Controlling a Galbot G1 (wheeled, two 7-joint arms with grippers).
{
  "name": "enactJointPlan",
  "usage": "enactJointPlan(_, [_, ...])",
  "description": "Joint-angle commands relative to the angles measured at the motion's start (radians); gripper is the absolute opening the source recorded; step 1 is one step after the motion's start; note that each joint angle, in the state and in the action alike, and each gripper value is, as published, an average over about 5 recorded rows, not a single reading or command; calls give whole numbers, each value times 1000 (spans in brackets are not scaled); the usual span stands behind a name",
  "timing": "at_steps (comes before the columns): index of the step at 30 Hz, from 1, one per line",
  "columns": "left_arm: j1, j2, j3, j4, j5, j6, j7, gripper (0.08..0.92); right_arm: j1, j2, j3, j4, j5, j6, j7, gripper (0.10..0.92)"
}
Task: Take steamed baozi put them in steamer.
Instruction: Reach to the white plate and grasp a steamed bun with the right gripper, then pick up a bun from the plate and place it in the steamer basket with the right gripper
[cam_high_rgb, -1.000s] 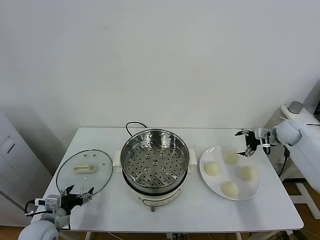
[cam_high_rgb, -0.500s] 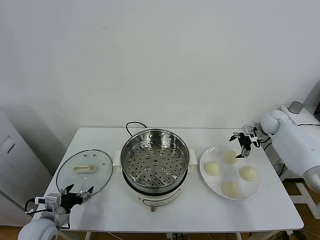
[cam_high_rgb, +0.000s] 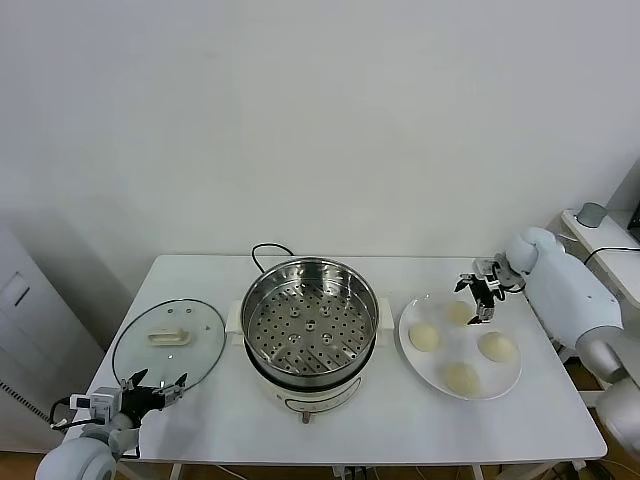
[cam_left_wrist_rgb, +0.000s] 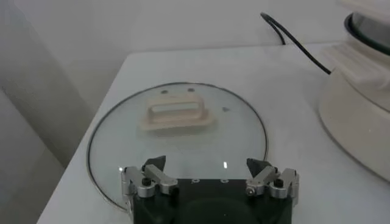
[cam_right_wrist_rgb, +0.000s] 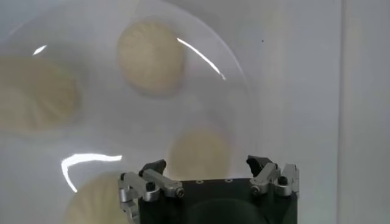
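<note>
**Baozi wait on the plate as the right gripper lines up its first pick**

Baozi number four in all, and every one sits on the white plate (cam_high_rgb: 505, 385) just to the right of the steamer (cam_high_rgb: 309, 325). None has reached the steamer: its perforated tray is bare and its glass lid (cam_high_rgb: 168, 342) lies flat on the table on the far side of it from the plate.

The right gripper (cam_high_rgb: 480, 297) hangs above the plate's rear edge, over the rearmost baozi (cam_high_rgb: 459, 312), the one farthest back on the plate. Its fingers (cam_right_wrist_rgb: 153, 168) stand apart with nothing between them, and the wrist view shows a bun directly below the gap. The left gripper (cam_high_rgb: 150, 388) is parked off the lid's front edge, well away from the steamer, fingers spread and empty.

The step in hand looks like the approach for the first pick. The next move probably calls for lowering straight down so the fingers straddle the bun's dome, then closing gently. The dough looks soft, so a hard squeeze could dent it, and a shallow grip on the rounded top could let it slip out.
</note>
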Motion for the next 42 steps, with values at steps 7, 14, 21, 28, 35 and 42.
enactJointPlan(7, [9,1,-2,-4,0,-4,2,823,-7,33,39,-42,-67,3,-3,617])
enactJointPlan(14, [11,0,-4,-6,-2,-5,2,823,-15,34,62,-45,-83,6,-6,531])
enactJointPlan(21, [13,-7,-7,-9,-3,-4,0,823,-4,11,45,-10,-66,12,-31,502])
enactJointPlan(28, [25,-18,-9,-25,1,0,-4,823,93,-82,-150,168,133,-6,-75,498])
enactJointPlan(35, [37,-18,-17,-41,2,-2,-5,823,281,-145,-347,379,394,39,-129,499])
enactJointPlan(42, [43,-16,-17,-49,2,-1,-7,823,487,-89,-479,458,568,127,-131,501])
